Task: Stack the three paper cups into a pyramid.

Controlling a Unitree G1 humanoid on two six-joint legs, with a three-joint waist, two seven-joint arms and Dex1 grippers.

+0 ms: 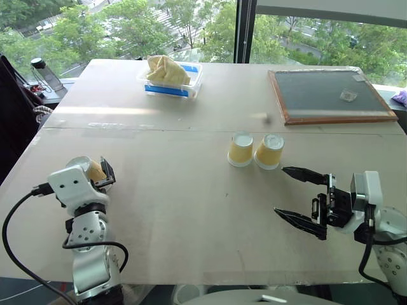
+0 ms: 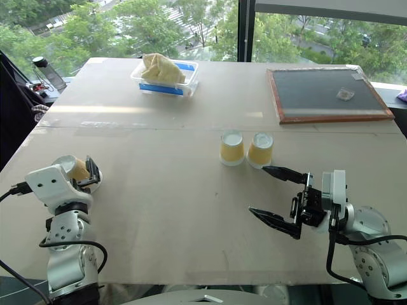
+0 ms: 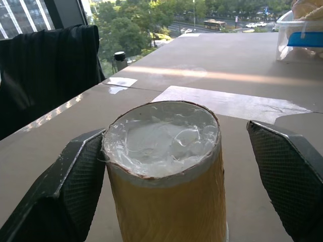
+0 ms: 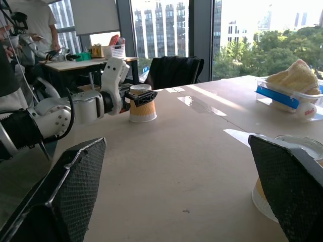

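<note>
Two paper cups stand upside down, side by side and touching, at the table's middle right. A third paper cup stands upside down near the left edge, between the fingers of my left gripper. In the left wrist view this cup has one finger against its side, while the other finger is clear of it, so the gripper is open. My right gripper hovers open and empty just in front of the pair, pointing left. There is no pyramid.
A clear tub with a blue label, holding crumpled cloth, sits at the back. A framed dark board lies at the back right. A bottle and a dark chair stand off the left edge. A person stands beyond.
</note>
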